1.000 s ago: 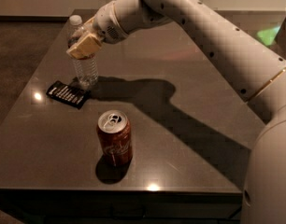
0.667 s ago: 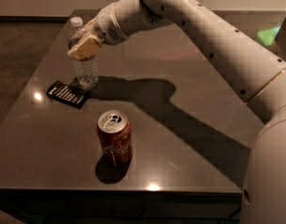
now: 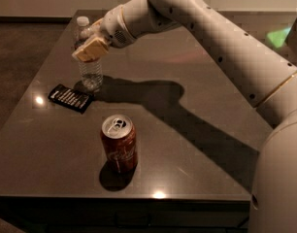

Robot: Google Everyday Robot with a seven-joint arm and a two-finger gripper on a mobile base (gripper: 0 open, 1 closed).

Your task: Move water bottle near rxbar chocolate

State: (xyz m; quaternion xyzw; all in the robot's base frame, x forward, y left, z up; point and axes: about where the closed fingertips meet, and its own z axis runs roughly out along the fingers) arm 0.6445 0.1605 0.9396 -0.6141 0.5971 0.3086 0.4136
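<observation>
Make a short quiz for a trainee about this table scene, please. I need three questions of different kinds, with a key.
1. True or false: the soda can stands upright on the table, apart from the water bottle.
2. Multiple choice: where is the end effector?
A. At the upper part of the water bottle
B. Lying flat on the table
C. Beyond the far edge of the table
3. Short answer: which flat dark thing lies beside the base of the water bottle?

Key
1. True.
2. A.
3. The rxbar chocolate.
</observation>
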